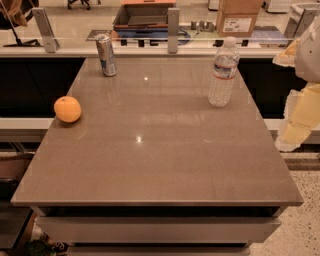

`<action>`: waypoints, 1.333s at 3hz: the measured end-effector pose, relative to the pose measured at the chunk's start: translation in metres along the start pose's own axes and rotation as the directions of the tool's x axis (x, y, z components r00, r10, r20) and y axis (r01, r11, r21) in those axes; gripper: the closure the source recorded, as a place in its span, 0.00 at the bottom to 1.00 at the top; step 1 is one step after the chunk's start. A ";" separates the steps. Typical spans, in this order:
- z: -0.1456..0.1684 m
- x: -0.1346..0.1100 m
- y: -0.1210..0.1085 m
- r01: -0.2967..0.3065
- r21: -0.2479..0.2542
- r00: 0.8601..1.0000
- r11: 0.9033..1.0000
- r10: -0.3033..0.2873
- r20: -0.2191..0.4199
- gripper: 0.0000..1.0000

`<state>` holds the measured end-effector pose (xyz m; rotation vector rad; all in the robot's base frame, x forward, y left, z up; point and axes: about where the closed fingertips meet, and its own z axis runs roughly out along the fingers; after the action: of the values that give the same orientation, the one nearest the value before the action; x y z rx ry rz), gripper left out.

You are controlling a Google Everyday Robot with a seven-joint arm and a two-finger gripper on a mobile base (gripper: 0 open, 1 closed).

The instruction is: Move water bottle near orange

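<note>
The water bottle (223,72) stands upright on the right rear part of the brown table (160,160); it is clear ribbed plastic with a white cap and a white label. The orange (67,109) sits at the table's left edge, far from the bottle. My gripper (299,117) is at the right edge of the view, a white and yellowish shape beside the table's right side, to the right of the bottle and apart from it. It holds nothing that I can see.
A slim silver-blue drink can (106,55) stands at the table's rear left. Behind the table runs a low glass partition with metal posts (173,30). A cardboard box (239,17) and a tray (142,15) sit beyond it.
</note>
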<state>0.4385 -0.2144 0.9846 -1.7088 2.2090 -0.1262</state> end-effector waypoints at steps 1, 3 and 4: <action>0.000 0.000 0.000 0.000 0.000 1.000 1.000 0.000 0.000 0.00; 0.002 0.000 -0.020 -0.100 0.051 0.991 0.994 0.095 0.094 0.00; 0.012 -0.006 -0.036 -0.193 0.104 0.961 0.976 0.167 0.218 0.00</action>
<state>0.4769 -0.2171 0.9842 -1.3804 2.1396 -0.0361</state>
